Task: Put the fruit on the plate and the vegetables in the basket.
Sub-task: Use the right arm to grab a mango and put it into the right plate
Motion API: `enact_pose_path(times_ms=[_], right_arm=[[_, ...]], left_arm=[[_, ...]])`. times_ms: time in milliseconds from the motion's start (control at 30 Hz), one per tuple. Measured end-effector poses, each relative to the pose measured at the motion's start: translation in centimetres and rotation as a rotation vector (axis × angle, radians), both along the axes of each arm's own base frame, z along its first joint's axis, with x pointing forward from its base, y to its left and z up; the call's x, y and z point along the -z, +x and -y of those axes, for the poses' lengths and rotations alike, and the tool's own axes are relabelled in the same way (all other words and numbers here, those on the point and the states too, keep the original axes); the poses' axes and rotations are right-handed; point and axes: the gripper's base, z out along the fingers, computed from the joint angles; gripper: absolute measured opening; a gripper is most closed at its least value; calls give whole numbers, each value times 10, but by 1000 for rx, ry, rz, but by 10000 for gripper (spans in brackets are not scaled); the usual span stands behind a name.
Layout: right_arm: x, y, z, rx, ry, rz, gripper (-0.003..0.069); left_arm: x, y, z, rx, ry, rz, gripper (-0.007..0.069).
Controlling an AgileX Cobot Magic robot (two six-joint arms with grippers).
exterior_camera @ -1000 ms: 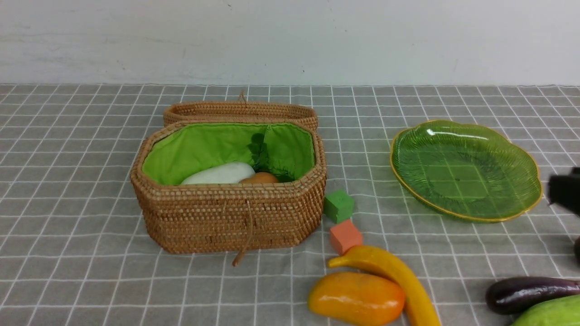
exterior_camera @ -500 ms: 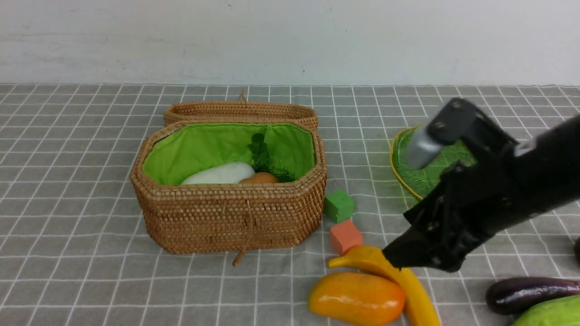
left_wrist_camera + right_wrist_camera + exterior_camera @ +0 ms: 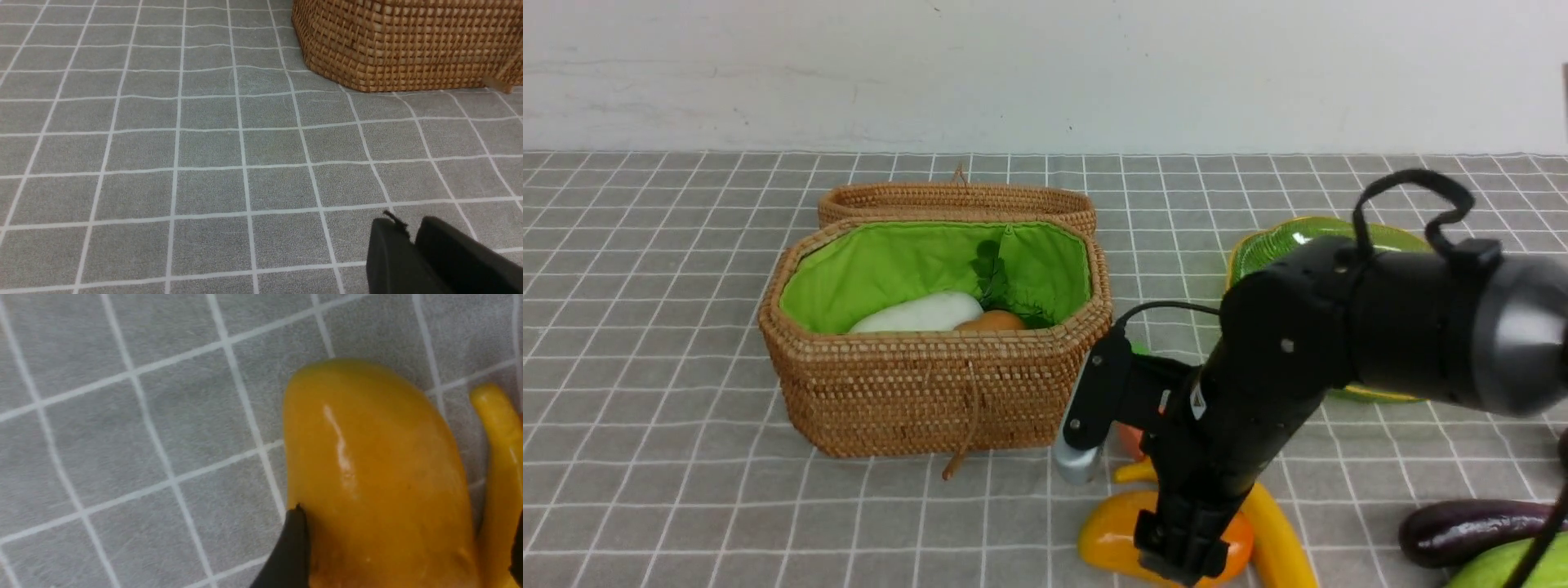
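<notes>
My right gripper [image 3: 1181, 557] is open and reaches down over the orange-yellow mango [image 3: 1104, 541] at the front of the cloth. In the right wrist view the mango [image 3: 376, 465] fills the space between the black fingertips [image 3: 295, 543], and the right gripper [image 3: 406, 549] stands astride it. The banana [image 3: 1281, 535] lies against the mango. The green plate [image 3: 1262, 245] is mostly hidden behind the arm. The wicker basket [image 3: 931, 392] holds the white radish [image 3: 919, 313] and the potato [image 3: 990, 322]. My left gripper [image 3: 408, 226] hovers slightly open and empty over bare cloth near the basket [image 3: 400, 45].
An eggplant [image 3: 1470, 527] and a light green cucumber [image 3: 1503, 567] lie at the front right corner. An orange foam cube [image 3: 1129, 443] peeks out beside the arm, between basket and banana. The basket lid [image 3: 956, 200] hangs open at the back.
The right arm has swung in from the right edge, across the plate, down to the mango, and its jaws have opened wide. Nothing on the cloth has moved.
</notes>
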Motion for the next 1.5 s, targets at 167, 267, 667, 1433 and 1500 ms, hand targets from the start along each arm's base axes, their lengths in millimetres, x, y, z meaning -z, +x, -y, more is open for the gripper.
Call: enact_pose_path(times_ms=[167,267,667,1433,1500], right_arm=[[15,3,-1,-8,-42,-35,621],[15,1,-2,1,-38,-62,591],[-63,1,-12,11,101,-98,591],[-20,179,209,1039,377,209,591],[-14,181,215,1074,381,197,591]], left_arm=[[0,0,0,0,0,0,92],[0,0,0,0,0,0,94],[0,0,0,0,0,0,103],[0,0,0,0,0,1,121],[0,0,0,0,0,1,124]])
